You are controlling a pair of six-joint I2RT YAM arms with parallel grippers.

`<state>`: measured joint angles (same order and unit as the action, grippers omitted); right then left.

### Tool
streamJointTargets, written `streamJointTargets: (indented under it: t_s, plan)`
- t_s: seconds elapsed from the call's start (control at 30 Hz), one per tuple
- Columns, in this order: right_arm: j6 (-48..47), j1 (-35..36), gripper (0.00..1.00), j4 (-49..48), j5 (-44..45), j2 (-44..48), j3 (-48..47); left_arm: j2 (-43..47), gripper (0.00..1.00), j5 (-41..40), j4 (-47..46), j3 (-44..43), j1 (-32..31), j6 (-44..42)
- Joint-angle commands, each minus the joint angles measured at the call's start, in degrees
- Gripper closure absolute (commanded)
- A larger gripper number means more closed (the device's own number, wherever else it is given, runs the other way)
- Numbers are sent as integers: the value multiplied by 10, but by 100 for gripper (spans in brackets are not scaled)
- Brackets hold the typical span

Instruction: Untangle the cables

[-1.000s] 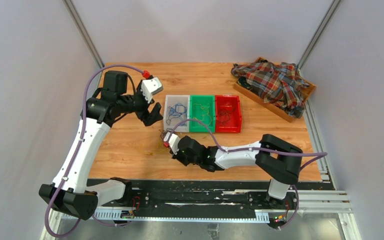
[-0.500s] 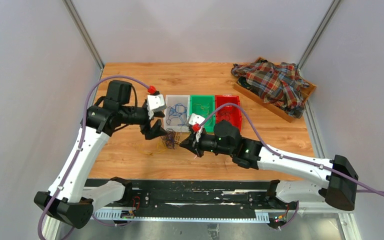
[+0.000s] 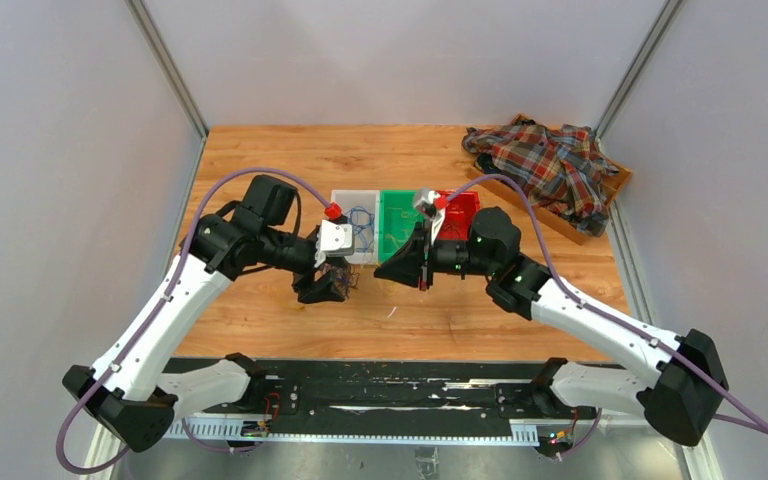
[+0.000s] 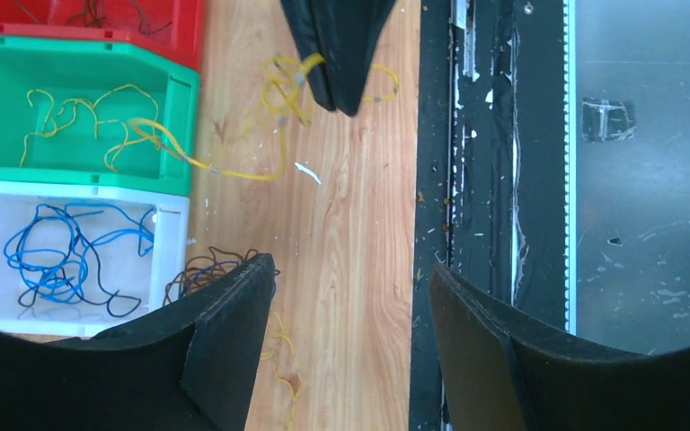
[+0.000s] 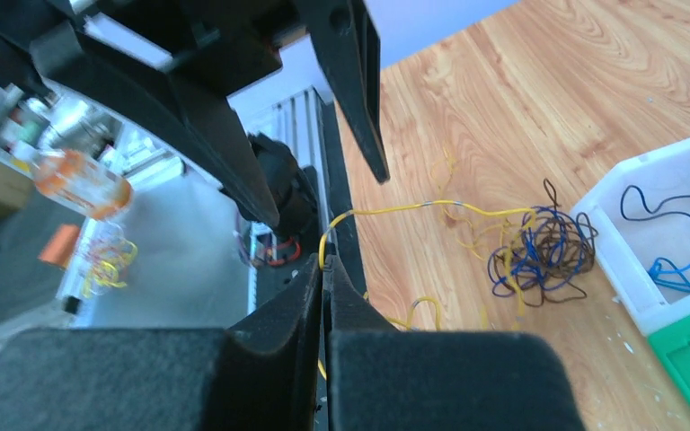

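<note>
The cables (image 5: 539,247) are a small clump of blue, brown and yellow loops on the wooden table, just in front of the white bin. My right gripper (image 5: 325,265) is shut on a yellow cable (image 5: 413,211) that hangs in the air from its tips, clear of the clump. In the left wrist view that gripper (image 4: 337,90) hangs over the table with the yellow cable (image 4: 252,172) hanging in the air, its end seen over the green bin. My left gripper (image 4: 350,278) is open high above the clump (image 4: 207,269), with nothing between its fingers. From above, the left gripper (image 3: 325,285) hides most of the clump (image 3: 348,275).
Three bins stand in a row mid-table: white (image 3: 355,192) with blue cables, green (image 3: 403,193) with yellow ones, red (image 3: 465,193) with dark ones. A plaid shirt (image 3: 550,170) lies in a wooden tray at the back right. A black rail (image 4: 476,135) runs along the near edge.
My right arm swung from the near left up and right toward the bins, drawing a yellow cable out of the clump. My left gripper moved across above the clump and narrowed a little.
</note>
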<state>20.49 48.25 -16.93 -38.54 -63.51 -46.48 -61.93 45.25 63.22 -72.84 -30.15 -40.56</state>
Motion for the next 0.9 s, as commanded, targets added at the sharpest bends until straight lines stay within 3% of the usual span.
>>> streamJointTargets:
  t_s: [0.0,0.07,0.23,0.4,0.47,0.57,0.7,0.77,0.87]
  plan:
    - [132,-51,99,-123,-97,-24,7,-9,33,-21,6,-10,-4,-6]
    - [135,-64,99,-118,-83,-34,-2,-7,34,-30,7,-10,-4,-7]
    - [24,-88,99,4,102,-63,-49,-6,34,-113,6,-1,-4,-11]
    - [-17,-116,99,34,213,-134,-99,-31,19,-232,4,2,12,17]
    - [-42,-120,99,51,237,-178,-127,-37,17,-222,3,0,48,16]
    - [-58,-123,99,55,272,-226,-158,-38,15,-211,3,6,97,-16]
    - [-83,-125,99,48,311,-280,-184,-30,11,-254,4,46,123,-100]
    - [-104,-125,90,44,335,-297,-196,-27,10,-275,4,77,130,-136]
    - [-120,-124,66,43,365,-300,-206,-32,11,-299,4,125,146,-182]
